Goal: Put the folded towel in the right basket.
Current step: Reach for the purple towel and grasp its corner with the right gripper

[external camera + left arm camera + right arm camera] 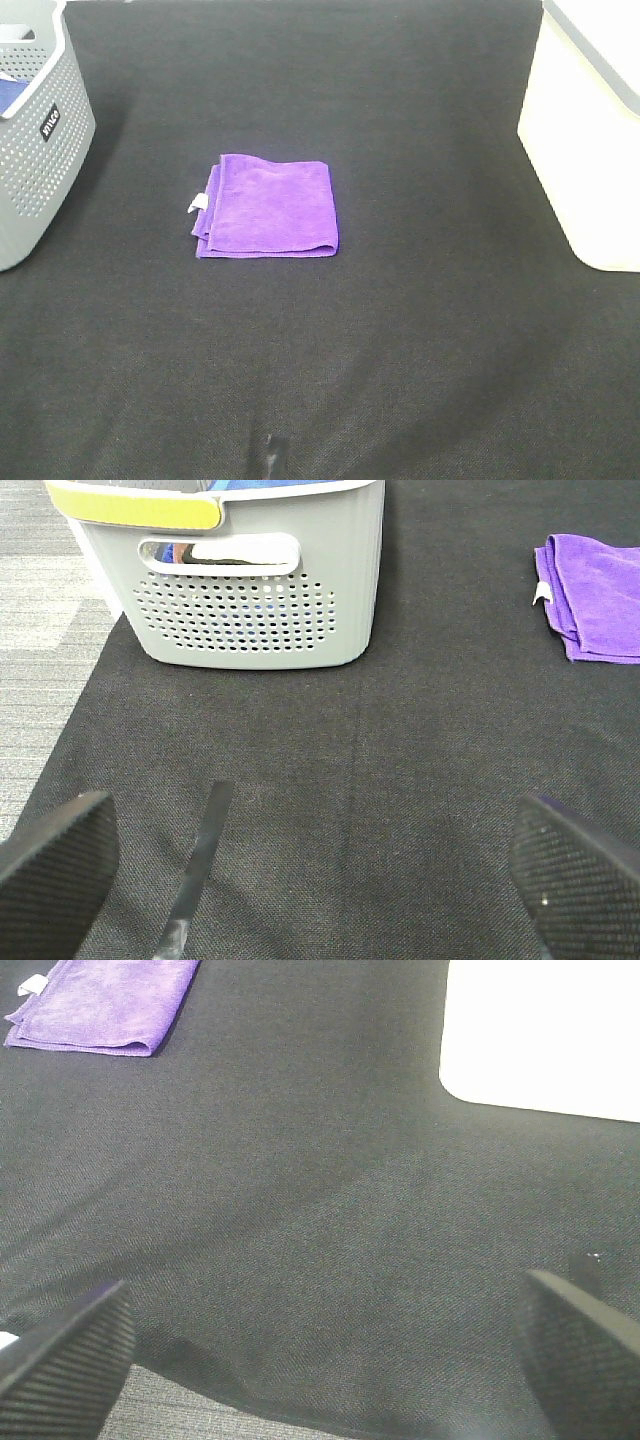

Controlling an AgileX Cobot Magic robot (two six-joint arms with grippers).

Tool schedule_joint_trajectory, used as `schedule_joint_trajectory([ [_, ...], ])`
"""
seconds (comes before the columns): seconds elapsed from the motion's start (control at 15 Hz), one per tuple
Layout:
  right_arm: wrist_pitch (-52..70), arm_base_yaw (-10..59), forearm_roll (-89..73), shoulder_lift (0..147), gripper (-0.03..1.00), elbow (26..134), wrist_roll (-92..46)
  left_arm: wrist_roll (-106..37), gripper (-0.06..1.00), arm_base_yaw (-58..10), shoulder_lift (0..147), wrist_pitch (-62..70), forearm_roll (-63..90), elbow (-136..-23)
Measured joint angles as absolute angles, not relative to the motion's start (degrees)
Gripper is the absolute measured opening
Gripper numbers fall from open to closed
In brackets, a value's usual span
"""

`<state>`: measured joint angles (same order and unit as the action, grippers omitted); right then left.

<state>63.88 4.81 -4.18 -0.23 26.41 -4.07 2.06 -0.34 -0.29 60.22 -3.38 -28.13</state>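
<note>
Black woven cloth [420, 340] is spread over the whole worktop, and a grey striped surface [40, 630] is seen beyond its left edge in the left wrist view. At the right edge, toward the far-right corner, a white smooth-walled plastic basket [590, 150] is set, with only part of its wall and rim caught in the high view. At the left edge, toward the far-left corner, a grey perforated plastic basket [45, 160] is placed; a yellow-green handle strip [135, 505] is carried on its rim, and something blue [10, 92] is glimpsed inside it.

A folded purple terry towel [268, 206] is laid flat on the cloth, a little left of the worktop's middle and toward the far edge. It is found between the two baskets, touching neither, nearer the grey one and well apart from the white one. Its stacked layers are shown along its left and near sides.

The left gripper [318, 868] is held over the cloth near the left edge, with its ribbed black fingers [55, 865] spread wide and nothing caught between them. The right gripper [325, 1352] is held near the near edge, and its fingers [590, 1350] are likewise parted widely around bare cloth. Neither gripper is caught in the high view.

A small white label [198, 204] is seen sticking out of the towel's left side
</note>
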Motion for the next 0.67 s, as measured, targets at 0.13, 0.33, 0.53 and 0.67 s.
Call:
schedule_joint_trajectory([
  [0.13,63.9,4.8,-4.2,-0.2,0.98,26.4,-4.1,2.1,0.99,-0.3,-0.3,60.2,-3.4,-28.1],
  [0.33,63.9,4.8,-4.2,-0.2,0.98,26.4,-4.1,2.1,0.99,-0.3,-0.3,60.2,-3.4,-28.1],
  [0.53,63.9,4.8,-4.2,-0.2,0.98,26.4,-4.1,2.1,0.99,-0.3,-0.3,60.2,-3.4,-28.1],
  [0.67,63.9,4.8,-4.2,-0.2,0.98,26.4,-4.1,2.1,0.99,-0.3,-0.3,60.2,-3.4,-28.1],
])
